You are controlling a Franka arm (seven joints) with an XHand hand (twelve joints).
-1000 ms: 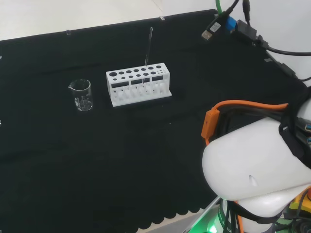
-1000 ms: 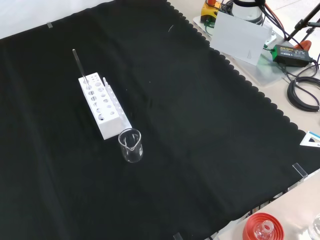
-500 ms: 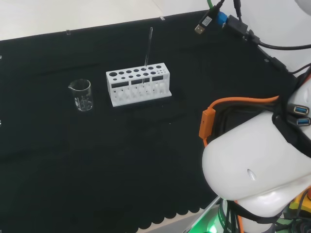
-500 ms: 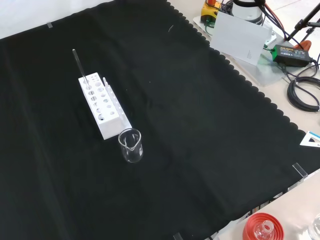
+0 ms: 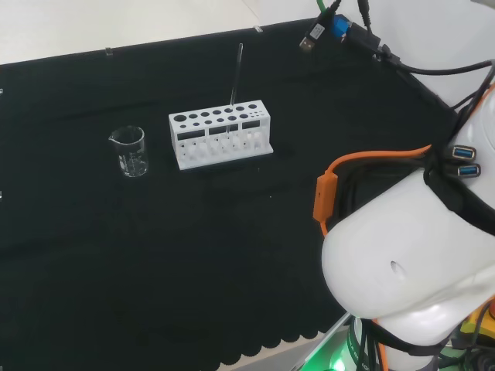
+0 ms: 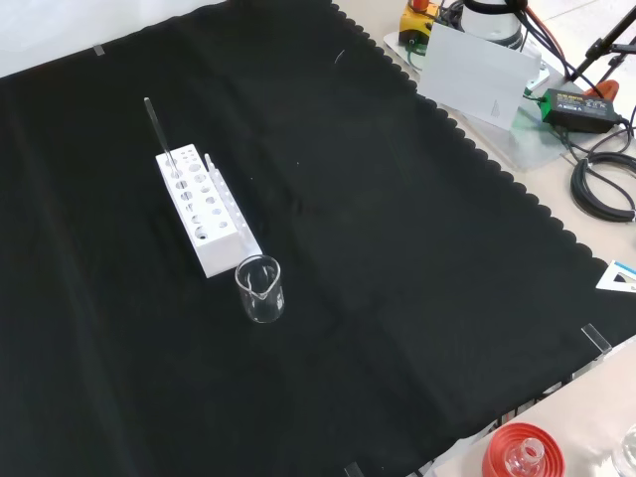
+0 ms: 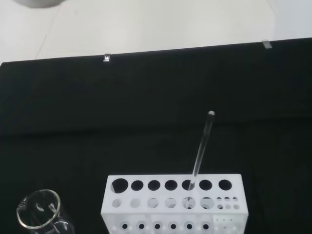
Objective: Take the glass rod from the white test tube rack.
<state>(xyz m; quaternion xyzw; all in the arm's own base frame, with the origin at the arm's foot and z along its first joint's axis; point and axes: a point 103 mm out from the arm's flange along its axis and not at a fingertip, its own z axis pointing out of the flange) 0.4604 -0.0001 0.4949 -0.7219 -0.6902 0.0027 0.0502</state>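
The white test tube rack (image 5: 220,139) stands on the black cloth left of the arm's links in the head view, and at the upper left in the front view (image 6: 204,214). A thin glass rod (image 5: 237,75) stands nearly upright in a hole of the rack's back row, toward its right end in the head view. In the front view the rod (image 6: 157,134) rises from the rack's far end. In the wrist view, rack (image 7: 173,204) and rod (image 7: 202,146) lie ahead at some distance. A blurred white part of the hand (image 7: 41,3) shows at that picture's edge, well apart from the rod.
A small clear beaker (image 5: 130,151) stands beside the rack, at its near end in the front view (image 6: 259,289). The arm's big white link (image 5: 410,270) with orange cable rises at the head view's right. A red ribbed stand (image 6: 522,455) sits off the cloth's edge.
In the head view the arm's upper links and dangling cables have swung a little to the left and up. Rack, rod and beaker stay where they were.
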